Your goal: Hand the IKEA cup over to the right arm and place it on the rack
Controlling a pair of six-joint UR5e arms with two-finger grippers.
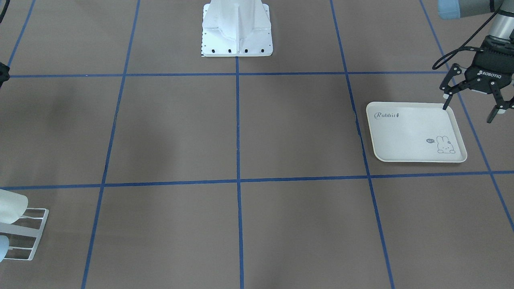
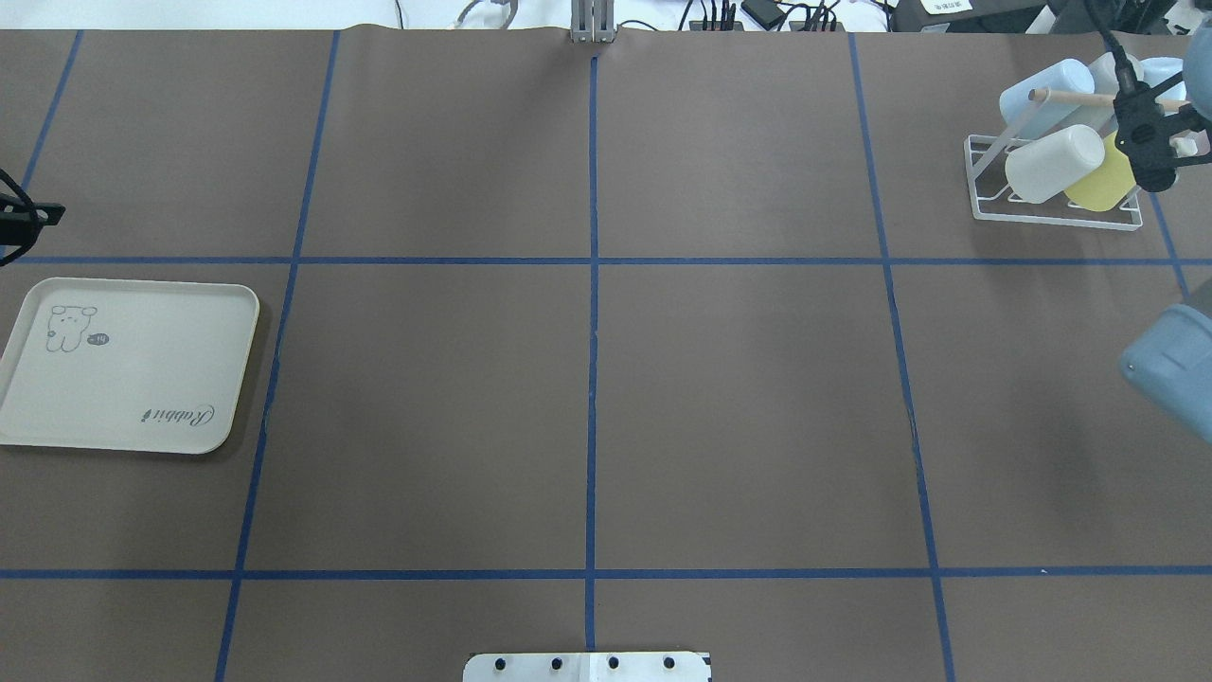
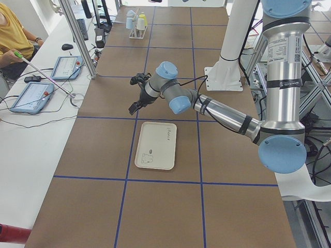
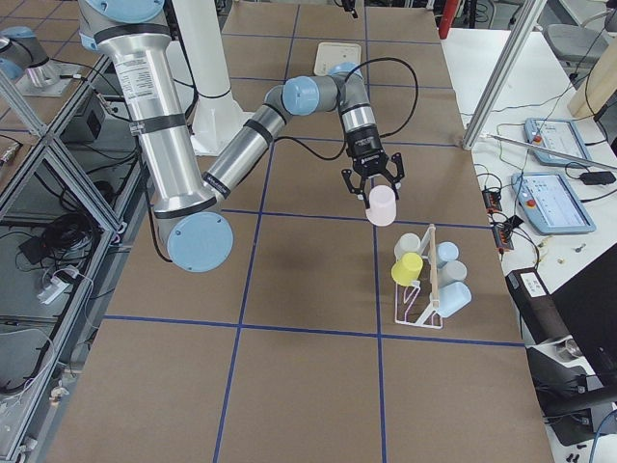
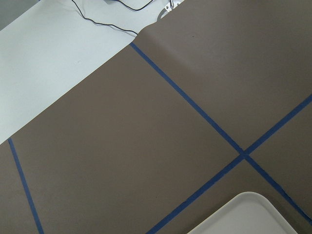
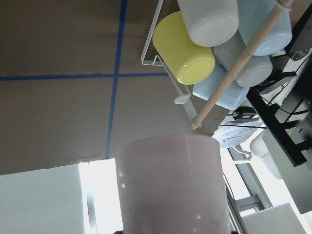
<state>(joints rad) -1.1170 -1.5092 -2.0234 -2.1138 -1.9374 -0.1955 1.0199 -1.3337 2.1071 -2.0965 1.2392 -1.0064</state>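
Right hand (image 4: 377, 190): my fingers pinch the upper end of the pale pink cup (image 4: 383, 208), one on each side. It hangs below them, clear of the table (image 4: 308, 289).
Cup's place: in the air at the far right of the table, near the rack (image 4: 420, 307) and not touching it. From the right-side camera it shows just past the rack's far end.
Cup's axis: the long axis runs out and down from my fingers, tilted well over from upright. In my right wrist view the cup's side fills the lower middle, and its free end points toward the rack. I cannot tell which end is the mouth.
Rack: a white wire frame at the far right. It holds five other cups (image 6: 185, 48) lying tilted, yellow, white and pale blue. A wooden rod (image 6: 239, 63) runs over them.
Left hand (image 1: 468, 113): my fingers are spread wide with nothing between them. The hand hovers above the left side of the table, by the tray (image 1: 405, 132), not touching it.
Tray: cream, with a rabbit drawing, lying flat on the left. One rounded corner shows at the bottom of my left wrist view.
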